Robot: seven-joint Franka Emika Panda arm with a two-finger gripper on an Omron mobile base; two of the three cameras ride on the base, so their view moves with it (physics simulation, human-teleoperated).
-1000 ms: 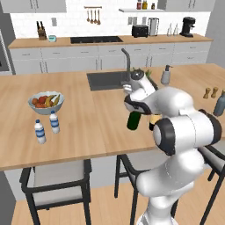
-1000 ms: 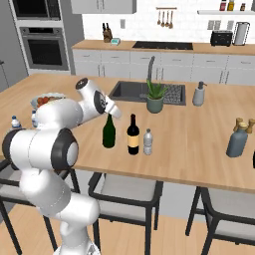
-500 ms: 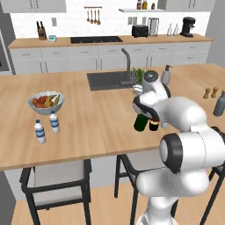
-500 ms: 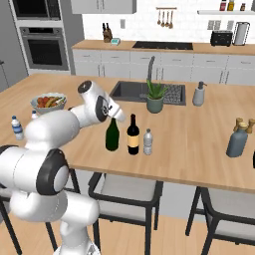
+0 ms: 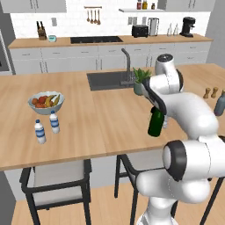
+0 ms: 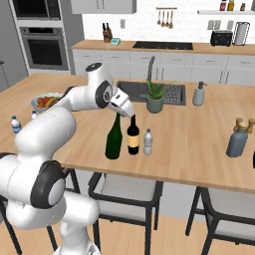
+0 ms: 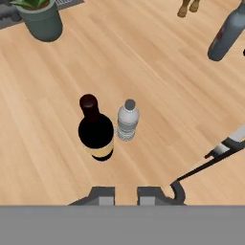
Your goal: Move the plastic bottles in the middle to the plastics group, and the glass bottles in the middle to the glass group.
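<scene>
— Where is the gripper (image 6: 121, 106) now, and how does it stand?

— It is above the wooden island counter (image 6: 199, 134), right over the neck of the dark green wine bottle (image 6: 114, 139). The two fingers are slightly apart. I cannot tell if they pinch the neck or are only just above it. In the left base view the arm covers the top of this bottle (image 5: 155, 122).

— And the other bottles in the middle?

— The near-black wine bottle with the tan label (image 7: 95, 129) stands upright just beside the green one. The small clear plastic bottle (image 7: 128, 119) stands close at its other side, almost touching it. Both are seen from above in the hand view.

— Where are the groups?

— The two blue-labelled water bottles (image 5: 46, 126) stand near the fruit bowl (image 5: 45, 102), well apart from the middle. The grey-blue bottle (image 6: 237, 140) stands far on the opposite side of the counter, beside two small brown shakers (image 6: 242, 123). A potted plant (image 6: 155, 97) is near the sink (image 6: 133, 89).
</scene>
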